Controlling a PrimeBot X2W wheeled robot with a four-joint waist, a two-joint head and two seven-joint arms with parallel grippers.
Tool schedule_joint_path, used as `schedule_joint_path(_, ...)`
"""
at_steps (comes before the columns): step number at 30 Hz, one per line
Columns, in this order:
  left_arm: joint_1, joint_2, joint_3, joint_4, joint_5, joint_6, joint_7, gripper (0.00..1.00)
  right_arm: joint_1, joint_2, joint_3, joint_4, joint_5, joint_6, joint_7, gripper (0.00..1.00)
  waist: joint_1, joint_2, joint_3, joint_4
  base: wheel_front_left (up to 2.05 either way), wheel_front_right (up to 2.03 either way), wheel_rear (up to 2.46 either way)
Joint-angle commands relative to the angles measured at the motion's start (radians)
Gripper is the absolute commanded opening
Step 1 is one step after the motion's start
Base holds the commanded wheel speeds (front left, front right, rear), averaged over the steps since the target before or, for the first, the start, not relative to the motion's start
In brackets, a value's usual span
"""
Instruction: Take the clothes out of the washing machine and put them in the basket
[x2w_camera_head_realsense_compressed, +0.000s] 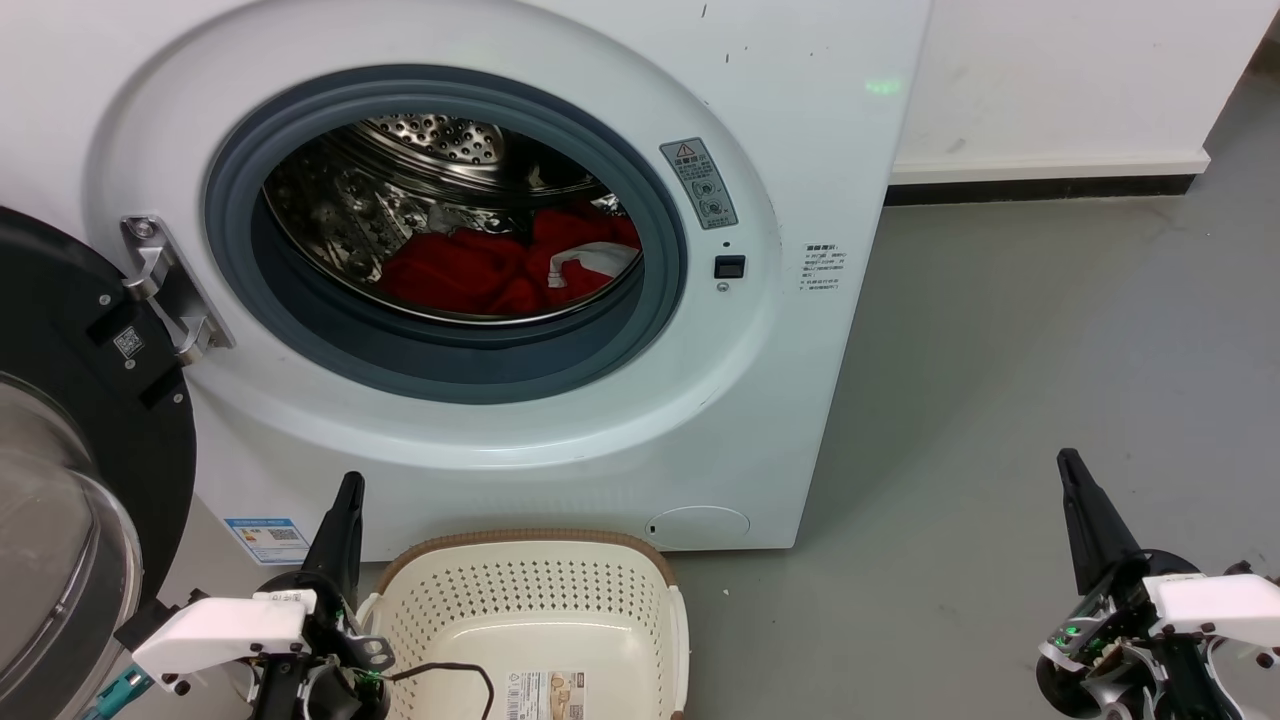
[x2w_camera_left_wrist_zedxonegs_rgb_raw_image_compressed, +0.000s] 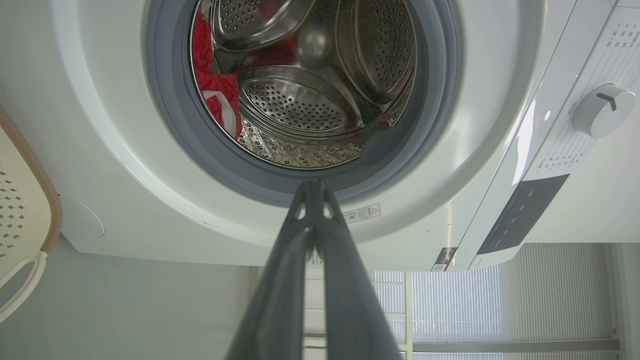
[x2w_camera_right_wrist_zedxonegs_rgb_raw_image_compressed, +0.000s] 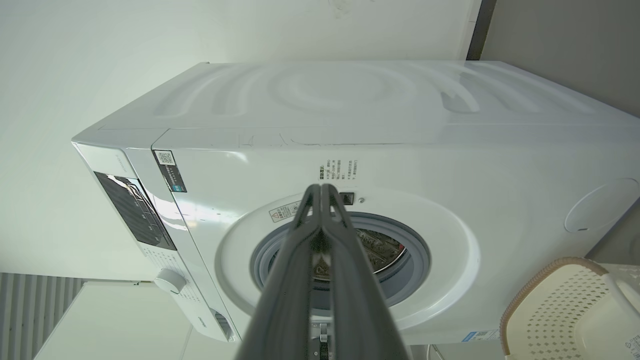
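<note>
Your left tool (x2w_camera_head_realsense_compressed: 349, 485) and right tool (x2w_camera_head_realsense_compressed: 1070, 465) point forward, both clenched on nothing. The clothes (x2w_camera_head_realsense_compressed: 470, 272) lie inside the washing machine (x2w_camera_head_realsense_compressed: 780, 400), with the basket (x2w_camera_head_realsense_compressed: 520, 590) on the grey floor (x2w_camera_head_realsense_compressed: 1000, 350) before it.

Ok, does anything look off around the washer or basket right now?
A thin black cable from the left arm loops over the basket, where dropped clothes might snag it. Nothing else stands out.

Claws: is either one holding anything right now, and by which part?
Nothing is held. The left claw and right claw are shut and empty; the clothes lie inside the washing machine.
</note>
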Motion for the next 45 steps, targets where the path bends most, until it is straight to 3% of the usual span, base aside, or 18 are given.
schedule_joint_path(1,-0.005,-0.001,0.005,0.0,0.0,-0.003,0.004,0.0,-0.013,0.004,-0.001,0.002,-0.003,0.0,0.001,0.0,0.0,0.0,0.0,0.0,0.0,0.0,0.0)
schedule_joint_path(45,-0.005,-0.002,0.007,0.0,0.003,-0.003,0.005,0.0,-0.014,0.006,-0.004,0.002,-0.007,0.0,0.004,0.0,0.0,0.0,0.0,0.0,0.0,0.0,0.0)
